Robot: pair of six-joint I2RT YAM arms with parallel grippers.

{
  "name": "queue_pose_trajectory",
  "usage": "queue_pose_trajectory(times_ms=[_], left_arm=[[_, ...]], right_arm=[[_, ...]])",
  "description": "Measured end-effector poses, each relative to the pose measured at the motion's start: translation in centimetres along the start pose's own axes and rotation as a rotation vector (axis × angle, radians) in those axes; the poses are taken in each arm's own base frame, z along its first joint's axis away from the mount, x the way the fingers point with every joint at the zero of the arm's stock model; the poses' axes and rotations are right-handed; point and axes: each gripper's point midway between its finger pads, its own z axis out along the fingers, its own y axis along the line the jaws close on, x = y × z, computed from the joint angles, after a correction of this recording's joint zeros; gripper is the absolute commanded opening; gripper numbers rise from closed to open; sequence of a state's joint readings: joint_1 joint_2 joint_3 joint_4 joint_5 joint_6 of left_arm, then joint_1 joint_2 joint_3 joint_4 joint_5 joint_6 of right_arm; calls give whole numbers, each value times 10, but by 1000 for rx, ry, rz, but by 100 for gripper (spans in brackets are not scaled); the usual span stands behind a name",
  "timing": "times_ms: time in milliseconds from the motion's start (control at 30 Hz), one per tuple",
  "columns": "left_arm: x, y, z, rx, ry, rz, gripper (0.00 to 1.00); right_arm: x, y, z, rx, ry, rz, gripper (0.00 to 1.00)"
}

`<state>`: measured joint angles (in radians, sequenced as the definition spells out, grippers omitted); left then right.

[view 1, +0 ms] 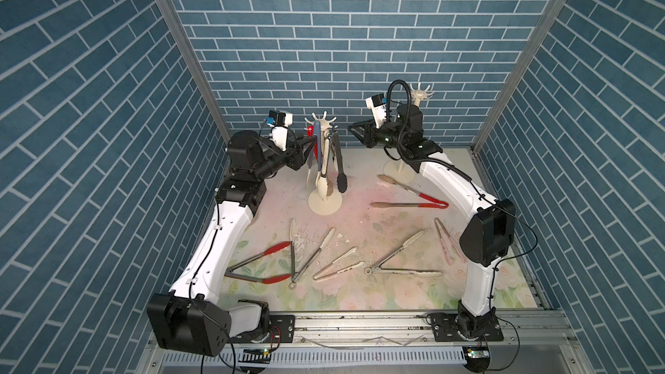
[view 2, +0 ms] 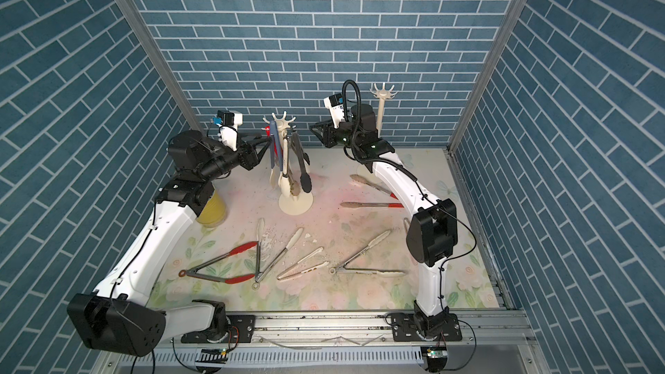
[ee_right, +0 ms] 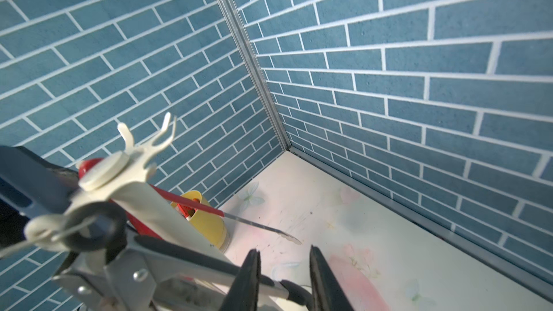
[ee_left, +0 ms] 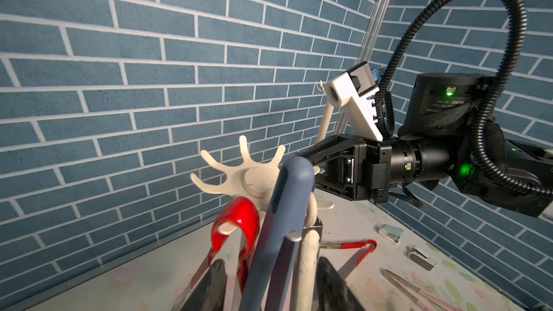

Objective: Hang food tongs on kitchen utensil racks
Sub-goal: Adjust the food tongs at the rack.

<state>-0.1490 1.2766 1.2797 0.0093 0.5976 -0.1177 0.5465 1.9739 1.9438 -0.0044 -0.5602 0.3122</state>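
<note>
Cream rack (view 1: 325,206) upright at frame centre, blue tongs (view 1: 317,138), red tongs (ee_left: 239,219), cream tongs (view 1: 321,183) and black-tipped tongs (view 1: 341,181) hanging from its hooks, second rack (view 1: 420,94) upright upper right, red-tipped tongs (view 1: 277,247), steel tongs (view 1: 326,239), second steel pair (view 1: 413,238), beige tongs (view 1: 342,257), pink tongs (view 1: 443,242), red-handled tongs (view 1: 428,205) lying on counter (view 1: 360,293) below

Blue walls (view 1: 324,30) bear a brick pattern with white grout lines. The table (view 1: 360,293) has a pale floral print of pink blooms and green leaves. The near utensil rack (view 1: 325,206) and the far utensil rack (view 1: 420,93) are cream. Hanging are slate-blue tongs (view 1: 317,138), red-topped tongs (ee_left: 236,222) and black-tipped tongs (view 1: 341,178). Lying are steel red-tipped tongs (view 1: 277,247), cream-tipped tongs (view 1: 414,239) and pink tongs (view 1: 440,232). The cup (view 2: 212,210) is yellow.
</note>
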Motion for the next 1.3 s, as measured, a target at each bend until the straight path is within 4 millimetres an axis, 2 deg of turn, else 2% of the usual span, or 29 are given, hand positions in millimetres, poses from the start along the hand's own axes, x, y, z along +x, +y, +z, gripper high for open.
queue_pose_trajectory(times_ms=[133, 267, 833, 1133, 1300], left_arm=[[-2, 4, 2, -18, -9, -7, 51], [0, 7, 5, -21, -8, -26, 50], [0, 25, 15, -87, -8, -66, 50], [-15, 29, 12, -120, -44, -54, 50], [-17, 30, 12, -126, -46, -55, 49]], right_arm=[[-15, 20, 10, -45, -38, -28, 30], [-21, 34, 13, -78, -55, -46, 30], [-13, 49, 11, -122, -31, -51, 30], [-16, 82, 4, -185, -32, -94, 30], [-16, 90, 3, -201, -30, -114, 30]])
